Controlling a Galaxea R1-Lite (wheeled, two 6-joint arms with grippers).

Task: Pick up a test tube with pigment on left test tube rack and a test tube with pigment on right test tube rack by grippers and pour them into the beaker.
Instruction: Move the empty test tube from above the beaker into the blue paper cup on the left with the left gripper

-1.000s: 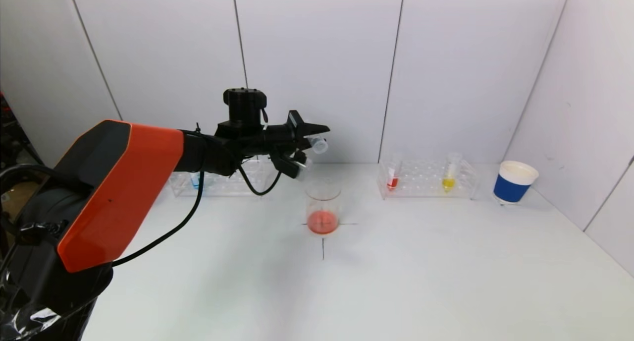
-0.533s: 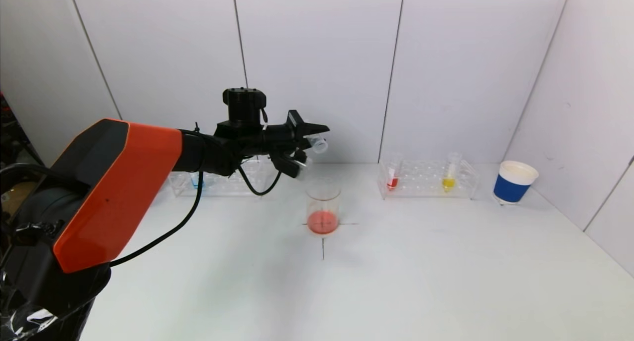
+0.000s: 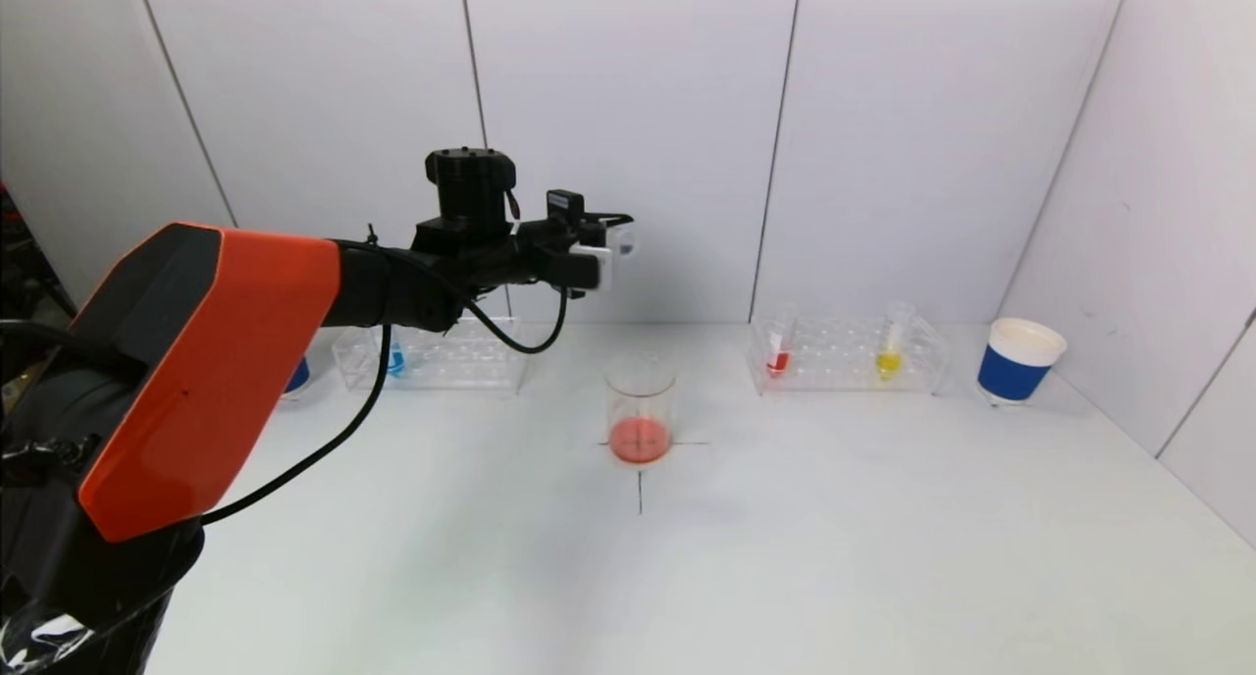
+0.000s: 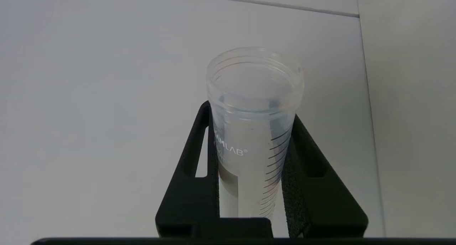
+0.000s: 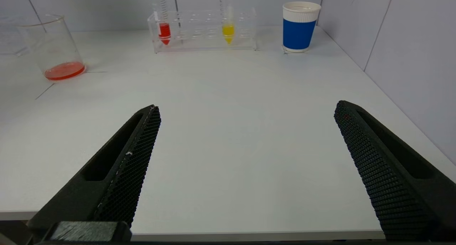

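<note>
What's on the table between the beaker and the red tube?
Nothing: in the head view, only bare table lies between the beaker and the red tube.

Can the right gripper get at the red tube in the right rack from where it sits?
Probably yes. The right gripper is open, well above the table's near edge, with bare table between it and the red tube in the right rack.

Beaker (image 3: 640,407) clear, red liquid pooled at the bottom. Right rack (image 3: 846,354) clear — one tube with red pigment (image 3: 778,362), one with yellow (image 3: 888,362). Left rack (image 3: 432,357) clear, blue pigment tube (image 3: 394,362). Held tube (image 4: 253,131) translucent, black graduation marks, white lettering. Paper cup (image 3: 1019,359) — white with blue band. Left arm shell orange (image 3: 211,361), both grippers black; right gripper's fingers (image 5: 135,159) mesh-textured. Table (image 3: 785,557) white.
</note>
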